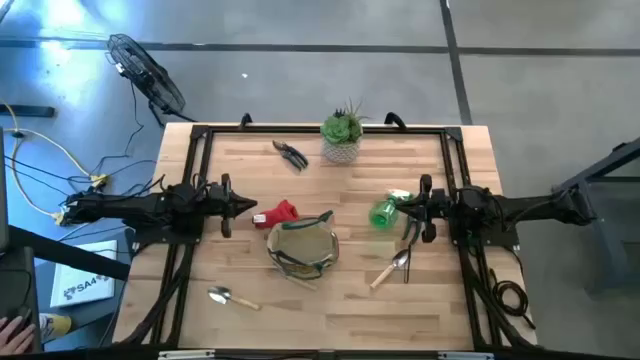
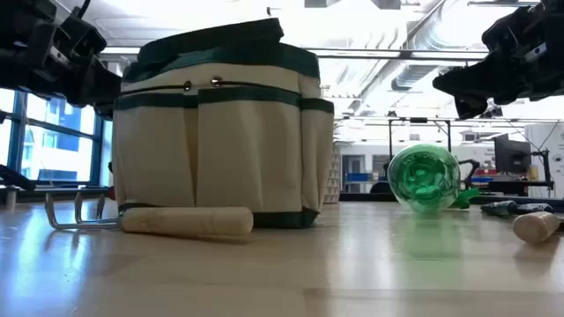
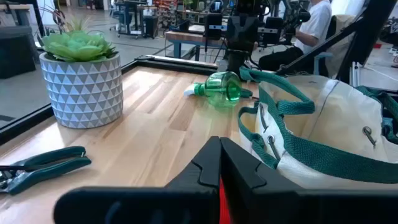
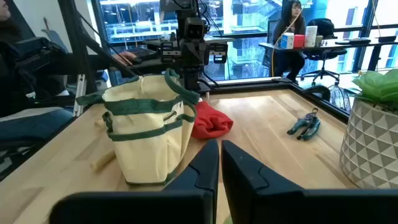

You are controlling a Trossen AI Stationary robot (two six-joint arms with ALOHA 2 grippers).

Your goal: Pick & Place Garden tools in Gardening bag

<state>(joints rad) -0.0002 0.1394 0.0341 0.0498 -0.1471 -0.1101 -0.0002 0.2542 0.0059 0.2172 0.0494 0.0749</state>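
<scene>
Broadly, the room is an open workshop with grey floor, ceiling ducts, windows and desks where a person [image 4: 292, 22] sits at the far side. A pale wooden tabletop [image 1: 250, 180] with a dark frame fills the middle, and a black fan [image 1: 145, 72] stands on the floor past its far left corner. The gardening bag [image 1: 302, 245] sits upright near the centre, mouth open. A white plant pot [image 1: 342, 135] with a succulent stands at the far edge. The left end effector [image 1: 244, 207] hangs left of the bag, its fingers pressed together and holding nothing; the right end effector [image 1: 400, 197] hangs at the right, likewise closed and empty. A green item [image 1: 384, 213] lies just beside the right one, and a red item [image 1: 282, 212] lies touching the bag's far left side. One trowel [image 1: 390, 270] rests near right, another trowel [image 1: 230, 297] near left. The green-handled pruner [image 1: 291, 154] lies left of the pot.
</scene>
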